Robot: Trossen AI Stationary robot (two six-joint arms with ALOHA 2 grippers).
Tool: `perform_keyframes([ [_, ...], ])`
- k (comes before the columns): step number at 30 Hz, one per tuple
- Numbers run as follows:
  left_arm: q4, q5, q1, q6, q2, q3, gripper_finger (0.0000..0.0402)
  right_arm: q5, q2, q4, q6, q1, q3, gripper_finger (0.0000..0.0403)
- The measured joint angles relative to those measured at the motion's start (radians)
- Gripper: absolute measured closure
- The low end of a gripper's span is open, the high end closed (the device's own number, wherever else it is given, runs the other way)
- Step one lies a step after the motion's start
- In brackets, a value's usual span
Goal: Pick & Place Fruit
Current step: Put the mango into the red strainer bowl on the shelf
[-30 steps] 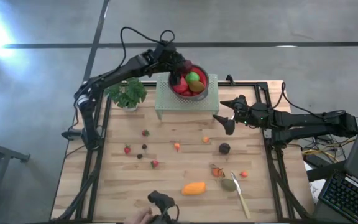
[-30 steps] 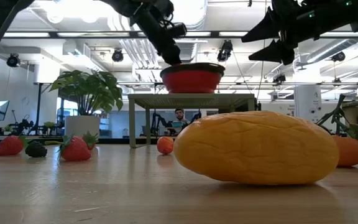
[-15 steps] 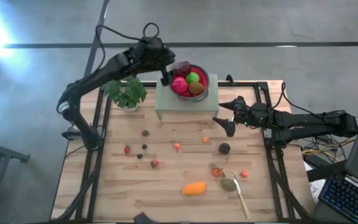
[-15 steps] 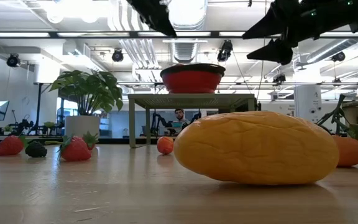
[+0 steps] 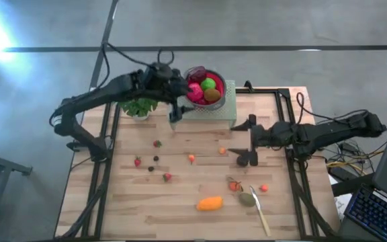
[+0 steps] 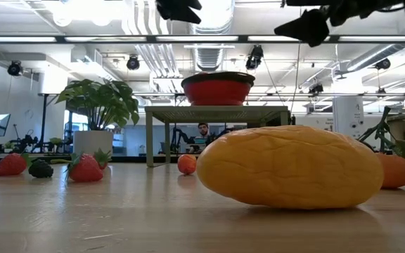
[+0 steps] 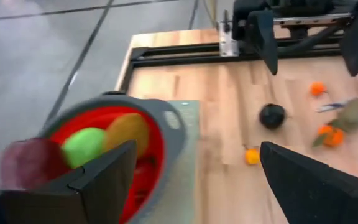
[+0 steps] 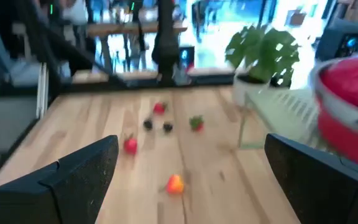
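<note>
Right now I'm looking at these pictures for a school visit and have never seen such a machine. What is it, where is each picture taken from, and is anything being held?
Two dark robot arms work at a wooden table. One picture looks straight down, one sits at table height, and two ride on the wrists. The left gripper hangs beside a red bowl of fruit on a pale stand. The right gripper hovers over the table. Both are open and hold nothing. Loose on the table: an orange oval fruit, a dark fruit, small berries, and a pale utensil. A potted plant stands nearby.
</note>
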Motion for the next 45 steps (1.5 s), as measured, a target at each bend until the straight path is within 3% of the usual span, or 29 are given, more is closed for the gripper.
perform_keyframes([
  [4, 0.062, -0.005, -0.063, -0.029, -0.053, -0.102, 0.0057, 0.054, 0.051, -0.096, 0.015, 0.093, 0.048, 0.0003],
  [10, 0.241, -0.008, -0.133, -0.093, -0.167, -0.310, 0.0057, 0.053, 0.154, -0.157, 0.045, 0.210, 0.099, 0.0003],
  [24, 0.535, -0.007, -0.164, -0.251, -0.451, -0.666, 0.0058, 0.054, 0.408, -0.164, 0.054, 0.368, 0.210, 0.0003],
  [31, 0.580, -0.007, -0.164, -0.256, -0.506, -0.731, 0.0058, 0.019, 0.553, -0.168, 0.157, 0.371, 0.293, 0.0003],
  [45, 0.583, 0.001, -0.164, -0.306, -0.509, -0.728, 0.0057, 0.000, 0.872, -0.177, 0.264, 0.432, 0.409, 0.0003],
])
